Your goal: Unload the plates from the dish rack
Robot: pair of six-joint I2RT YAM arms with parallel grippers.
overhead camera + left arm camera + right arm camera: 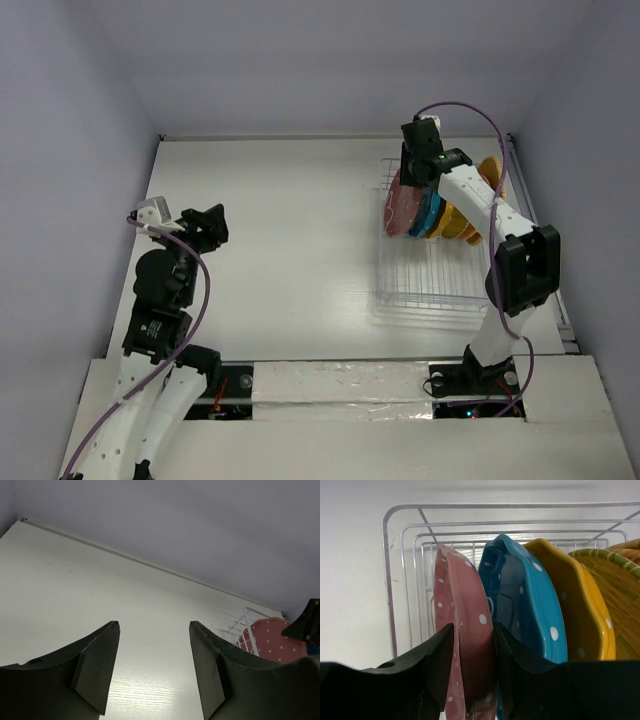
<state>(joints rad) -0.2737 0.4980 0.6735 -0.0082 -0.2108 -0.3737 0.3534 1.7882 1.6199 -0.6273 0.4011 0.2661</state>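
At left, the left gripper (205, 228) hangs above the white table (290, 200), well apart from the rack, its two dark fingers (95, 665) spread wide with nothing between them. Its wrist camera catches only a corner of the dish rack (240, 627) and a slice of the pink plate (272, 640). The frame edge and a dark part of the other arm cut off the rest.

At right, the dish rack (425, 285) sits on the table's right side. Its thin wire is faint against the white surface from above, so its near compartments are hard to make out. The plates stand on edge in a tight row at its far end. From left to right they are the pink plate (402, 212), the blue plate (428, 215), the yellow plate (452, 222) and the woven plates (490, 175). The right arm partly covers them.

The right gripper (412, 188) reaches down onto the row. In its wrist view the right gripper (472, 627) pinches the upper rim of the pink plate (465, 595), one finger (437, 660) against each face with no gap showing. The plate's lower part is hidden below the fingers. The blue plate (520, 595) and yellow plate (575, 600) stand just beside it. The woven plates (617, 590) are cropped at the right edge, so their number cannot be told.
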